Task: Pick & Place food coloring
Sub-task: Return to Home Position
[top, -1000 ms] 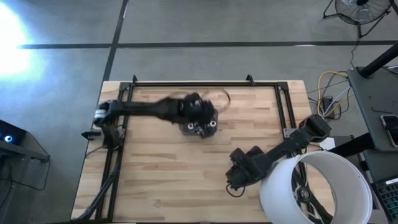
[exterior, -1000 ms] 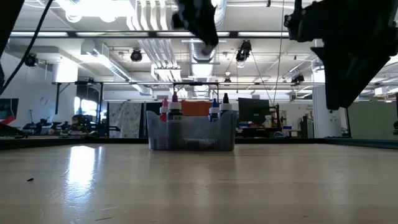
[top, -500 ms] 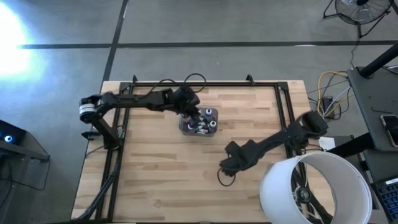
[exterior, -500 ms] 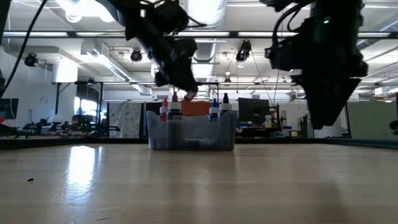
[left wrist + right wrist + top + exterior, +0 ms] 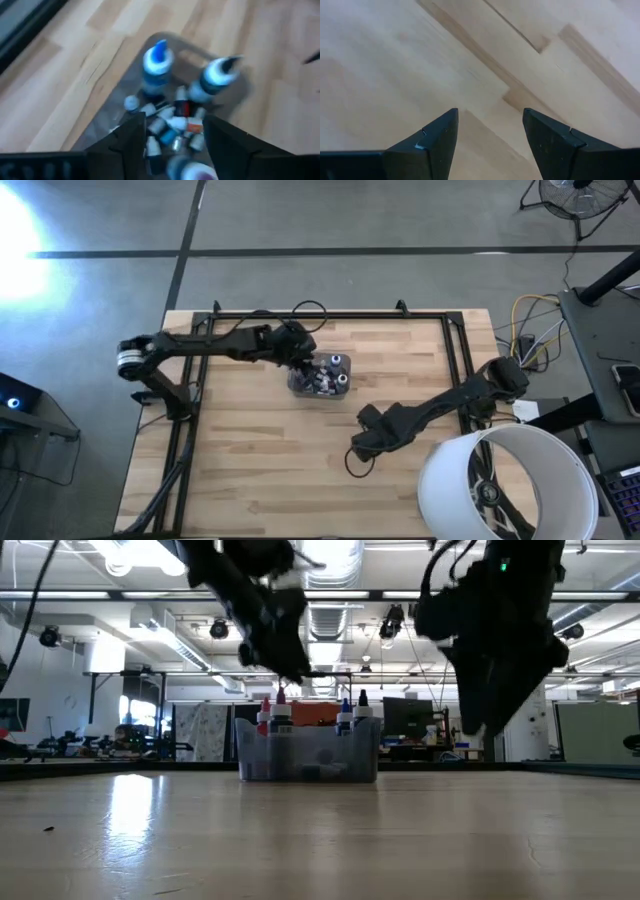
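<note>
Grey translucent tub [image 5: 300,752] of food coloring bottles [image 5: 172,117] sits just beyond the spread, empty fingers of the left gripper [image 5: 175,120]; the right gripper [image 5: 490,114] gapes over bare tabletop [image 5: 395,60], so only lifting clear homeward likely remains.

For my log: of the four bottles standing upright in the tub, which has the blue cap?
The blue-capped bottle, third from left in the low view; its neighbours are a red-capped bottle and a dark-capped bottle.
</note>
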`<state>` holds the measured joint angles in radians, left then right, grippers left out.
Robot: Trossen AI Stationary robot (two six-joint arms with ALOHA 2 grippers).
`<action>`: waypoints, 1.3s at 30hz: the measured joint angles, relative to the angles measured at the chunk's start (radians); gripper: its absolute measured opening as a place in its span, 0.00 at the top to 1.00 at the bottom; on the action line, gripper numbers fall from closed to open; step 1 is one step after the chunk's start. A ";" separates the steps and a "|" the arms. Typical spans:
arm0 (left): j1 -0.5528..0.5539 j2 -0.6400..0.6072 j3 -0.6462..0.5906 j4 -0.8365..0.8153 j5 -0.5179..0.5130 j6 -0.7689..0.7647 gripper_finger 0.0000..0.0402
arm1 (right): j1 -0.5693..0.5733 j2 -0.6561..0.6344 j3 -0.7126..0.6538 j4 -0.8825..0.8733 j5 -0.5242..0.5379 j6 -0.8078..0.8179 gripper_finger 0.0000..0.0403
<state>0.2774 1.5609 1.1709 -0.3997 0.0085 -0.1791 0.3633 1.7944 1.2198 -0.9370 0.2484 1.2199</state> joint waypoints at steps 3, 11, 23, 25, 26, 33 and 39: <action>-0.047 -0.095 0.000 -0.025 0.005 0.015 0.55 | 0.012 -0.043 0.000 0.033 0.044 0.002 0.46; -0.205 -0.401 -0.034 -0.019 -0.001 -0.030 0.54 | 0.005 -0.227 -0.001 0.092 0.140 -0.200 0.46; -0.322 -0.730 -0.227 -0.027 0.032 -0.408 0.54 | -0.019 -0.555 -0.016 0.118 0.217 -0.270 0.46; -0.357 -0.784 -0.276 0.029 0.084 -0.374 0.54 | -0.019 -0.609 -0.016 0.122 0.187 -0.218 0.46; -0.371 -0.808 -0.300 0.068 0.098 -0.368 0.54 | -0.016 -0.632 -0.016 0.134 0.184 -0.231 0.46; -0.447 -0.969 -0.505 0.301 0.106 -0.312 0.54 | -0.053 -0.794 -0.132 0.433 0.096 -0.538 0.46; -0.443 -1.076 -0.670 0.402 0.091 -0.289 0.54 | -0.181 -0.980 -0.433 0.689 -0.050 -0.595 0.46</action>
<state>-0.1654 0.4845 0.5014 0.0027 0.0995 -0.4683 0.1823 0.8143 0.7866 -0.2484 0.1983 0.6250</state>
